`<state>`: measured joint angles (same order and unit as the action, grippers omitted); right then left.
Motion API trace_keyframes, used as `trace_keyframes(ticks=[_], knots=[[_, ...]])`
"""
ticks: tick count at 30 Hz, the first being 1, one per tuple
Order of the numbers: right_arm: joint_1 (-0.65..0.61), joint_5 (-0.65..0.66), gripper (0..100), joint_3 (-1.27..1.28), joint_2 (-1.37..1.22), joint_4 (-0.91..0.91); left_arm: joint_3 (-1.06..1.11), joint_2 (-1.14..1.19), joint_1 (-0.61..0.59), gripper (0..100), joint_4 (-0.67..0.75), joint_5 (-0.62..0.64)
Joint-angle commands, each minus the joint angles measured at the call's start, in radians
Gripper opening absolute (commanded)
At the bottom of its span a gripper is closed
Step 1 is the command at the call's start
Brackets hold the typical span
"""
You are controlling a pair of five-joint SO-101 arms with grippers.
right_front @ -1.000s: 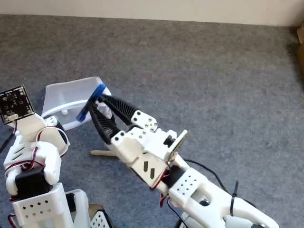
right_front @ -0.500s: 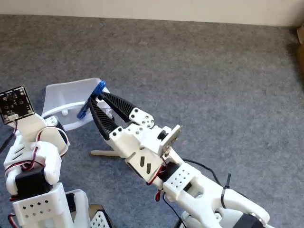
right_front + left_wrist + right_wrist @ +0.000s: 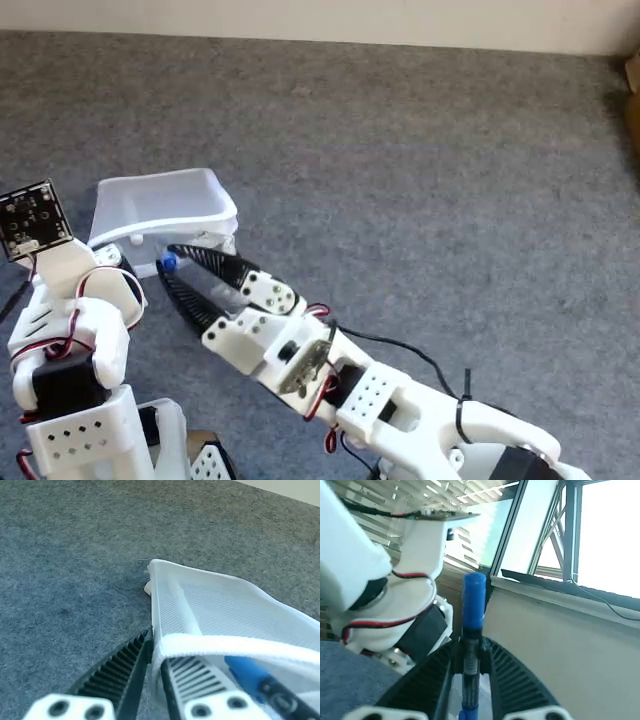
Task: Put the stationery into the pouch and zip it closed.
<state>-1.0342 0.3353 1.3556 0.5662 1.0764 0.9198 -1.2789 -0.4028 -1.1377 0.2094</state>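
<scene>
Pen (image 3: 167, 263), clamped in the right jaws, is coming down from above the pouch (image 3: 160, 200) to its mouth, just beside the left jaws, which are pinching the pouch's rim. Whether its tip is inside is unclear.

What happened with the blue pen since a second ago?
The right arm's fingers swung back toward the arms' bases and the wrist rolled, carrying the blue pen from the pouch's top rim to its near side. They kept hold of the pen. The left arm's fingers stayed pinched on the pouch, which kept its place.
</scene>
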Motion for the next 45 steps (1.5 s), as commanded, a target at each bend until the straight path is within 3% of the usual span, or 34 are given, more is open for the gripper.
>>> trace_keyframes(ticks=[1, 9, 16, 40, 45], knots=[[-0.015, 0.02, 0.4, -0.008, 0.01, 0.019, -0.015, 0.005, 0.018, 1, 0.023, -0.011], [-0.015, 0.091, 1.0, 0.031, 0.008, 0.013, -0.015, 0.005, 0.018, 1, 0.023, -0.011], [-0.016, 0.092, 14.7, 0.038, 0.008, 0.013, -0.015, 0.005, 0.018, 1, 0.023, -0.011], [-0.012, 0.092, 14.8, 0.097, 0.015, 0.015, -0.013, 0.005, 0.016, 1, 0.023, -0.012], [-0.012, 0.092, 14.8, 0.142, 0.133, 0.01, -0.013, 0.005, 0.016, 1, 0.023, -0.012]])
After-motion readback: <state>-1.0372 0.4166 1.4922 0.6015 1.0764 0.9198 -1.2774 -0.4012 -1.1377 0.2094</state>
